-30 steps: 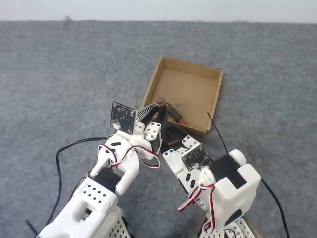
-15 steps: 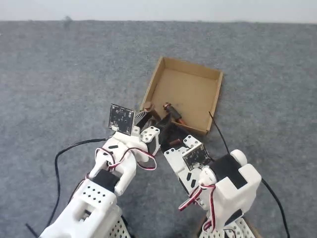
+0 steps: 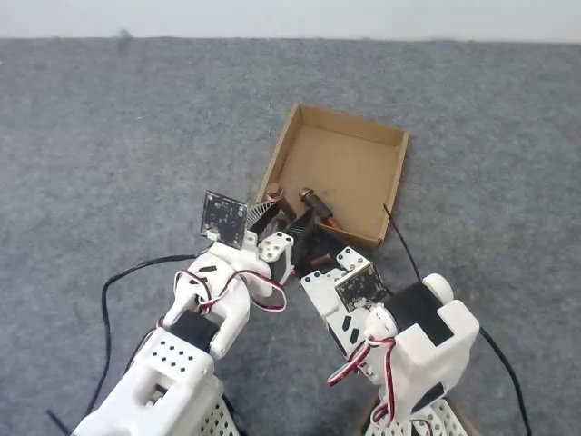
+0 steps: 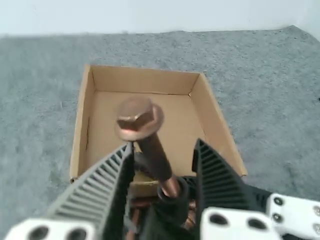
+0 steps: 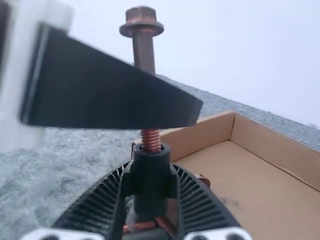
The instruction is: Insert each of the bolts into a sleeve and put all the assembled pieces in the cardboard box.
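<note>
A copper bolt (image 3: pixel 306 194) stands upright with its shaft in a black sleeve (image 5: pixel 150 172). My right gripper (image 5: pixel 149 170) is shut on that sleeve, just in front of the cardboard box's (image 3: pixel 399 182) near wall. The bolt's hex head (image 4: pixel 139 120) rises between the fingers of my left gripper (image 4: pixel 164 146), which is open around the shaft, one finger close beside it. In the right wrist view that finger (image 5: pixel 110 90) crosses in front of the bolt (image 5: pixel 142 30). Another copper bolt lies in a black sleeve in the box, by the near wall.
Grey carpet (image 3: pixel 118 136) covers the table around the box. Both arms crowd the box's near side. A black cable (image 3: pixel 113 282) loops at the left arm's base, and another (image 3: pixel 399 241) runs by the right arm. The box floor (image 4: pixel 180 115) is mostly bare.
My left gripper let go of the bolt and moved a little down. The bolt stays upright in the sleeve held by the right gripper, which has barely moved.
</note>
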### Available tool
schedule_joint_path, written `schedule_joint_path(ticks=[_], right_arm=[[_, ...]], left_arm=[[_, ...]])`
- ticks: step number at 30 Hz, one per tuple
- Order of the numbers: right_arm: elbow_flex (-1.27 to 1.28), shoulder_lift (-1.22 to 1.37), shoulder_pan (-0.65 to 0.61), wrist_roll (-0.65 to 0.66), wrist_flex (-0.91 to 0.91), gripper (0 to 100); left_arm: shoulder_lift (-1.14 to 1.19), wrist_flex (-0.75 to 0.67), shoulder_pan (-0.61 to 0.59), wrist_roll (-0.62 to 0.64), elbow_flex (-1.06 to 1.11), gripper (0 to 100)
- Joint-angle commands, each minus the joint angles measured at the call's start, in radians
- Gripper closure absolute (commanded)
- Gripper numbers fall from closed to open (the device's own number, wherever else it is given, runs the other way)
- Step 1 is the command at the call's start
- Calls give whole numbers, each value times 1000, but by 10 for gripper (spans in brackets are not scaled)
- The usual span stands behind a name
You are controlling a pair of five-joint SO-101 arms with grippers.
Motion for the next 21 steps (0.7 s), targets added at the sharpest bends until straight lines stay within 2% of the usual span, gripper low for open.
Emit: schedule_joint_path(ticks=[1,7,11,18,21], right_arm=[[2,-51,12,12,-27,993],[-2,-50,13,12,-27,993],[-3,-50,13,12,-27,993],[-3,-50,15,12,-25,993],[-5,-50,15,12,-19,993]], left_arm=[[-18,-11,-3,-75,-84,819],[-15,-11,89,-98,-88,819],[-15,-11,94,-146,-91,819],[-17,-6,89,-147,-84,819],[-25,38,92,-147,-91,819]])
